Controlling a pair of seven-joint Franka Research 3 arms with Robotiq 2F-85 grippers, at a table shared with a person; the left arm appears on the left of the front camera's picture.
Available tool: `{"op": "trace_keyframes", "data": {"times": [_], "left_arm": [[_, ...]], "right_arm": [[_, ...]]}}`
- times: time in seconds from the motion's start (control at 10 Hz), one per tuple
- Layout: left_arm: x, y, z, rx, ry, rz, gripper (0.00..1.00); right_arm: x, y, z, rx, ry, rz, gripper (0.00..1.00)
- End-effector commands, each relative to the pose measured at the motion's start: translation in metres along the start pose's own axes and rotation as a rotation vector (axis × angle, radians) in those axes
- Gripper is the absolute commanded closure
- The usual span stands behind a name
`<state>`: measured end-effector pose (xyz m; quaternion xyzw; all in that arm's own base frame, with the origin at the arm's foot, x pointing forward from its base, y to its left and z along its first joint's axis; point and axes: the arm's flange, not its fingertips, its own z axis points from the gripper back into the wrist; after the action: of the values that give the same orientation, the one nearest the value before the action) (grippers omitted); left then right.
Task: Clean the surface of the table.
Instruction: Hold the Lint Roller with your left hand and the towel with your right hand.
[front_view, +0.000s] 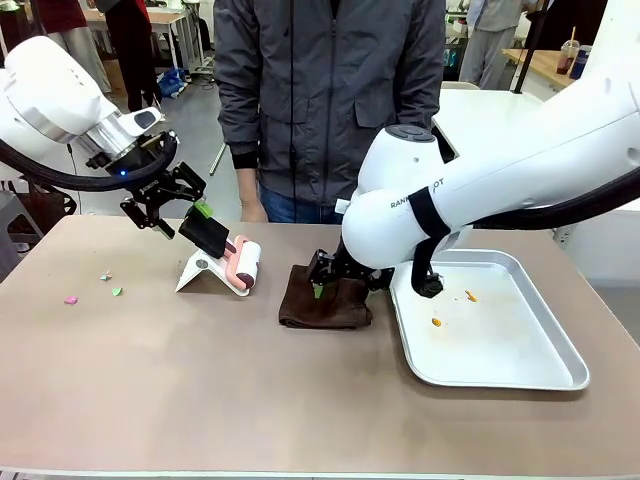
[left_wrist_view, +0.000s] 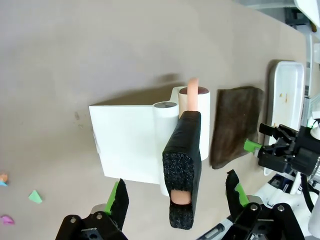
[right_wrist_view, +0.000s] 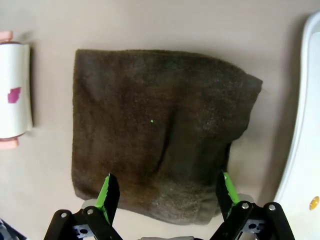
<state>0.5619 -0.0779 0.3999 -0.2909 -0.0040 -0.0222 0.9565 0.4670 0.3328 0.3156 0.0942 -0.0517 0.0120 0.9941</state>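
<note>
— What was the table (front_view: 200, 390) like?

— A smooth, matte, brownish-taupe top with a thin pale edge. It lay between the robot and the person standing at its far side. Its long axis ran left to right across the front view, with one long side facing the robot.

— And what lay on it?

— A dark brown towel (front_view: 325, 300), napped and folded into a rough square, sat near the middle. Just right of it was a shallow white tray (front_view: 560, 372) with rounded corners and a few orange crumbs inside. Left of the towel, a lint roller (front_view: 245, 262) with a white cylinder leaned on an angular white stand (front_view: 198, 272), its black foam handle (left_wrist_view: 182, 165) tilted up toward the left arm. Small pink, green and orange-and-blue paper scraps (front_view: 72, 299) were scattered at the left end.

— And the fingers?

— The left fingers (left_wrist_view: 119, 200) were spread wide on either side of the foam handle, not squeezing it. The right fingers (right_wrist_view: 109, 194) were also apart, poised over the towel's near edge.
</note>
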Motion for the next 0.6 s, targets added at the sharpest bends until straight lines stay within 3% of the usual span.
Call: {"op": "trace_keyframes", "data": {"times": [0.0, 0.2, 0.5], "left_arm": [[0.001, 0.003, 0.003, -0.064, -0.005, -0.023, 0.0], [-0.004, 0.011, -0.002, -0.149, -0.003, -0.035, 0.0], [-0.007, 0.015, -0.008, -0.172, 0.006, -0.032, 0.0]], "right_arm": [[0.008, 0.014, 0.001, -0.065, 0.0, -0.034, 0.0], [0.017, 0.015, -0.005, -0.118, 0.014, -0.102, 0.0], [0.027, 0.022, -0.013, -0.194, 0.03, -0.117, 0.0]]}}
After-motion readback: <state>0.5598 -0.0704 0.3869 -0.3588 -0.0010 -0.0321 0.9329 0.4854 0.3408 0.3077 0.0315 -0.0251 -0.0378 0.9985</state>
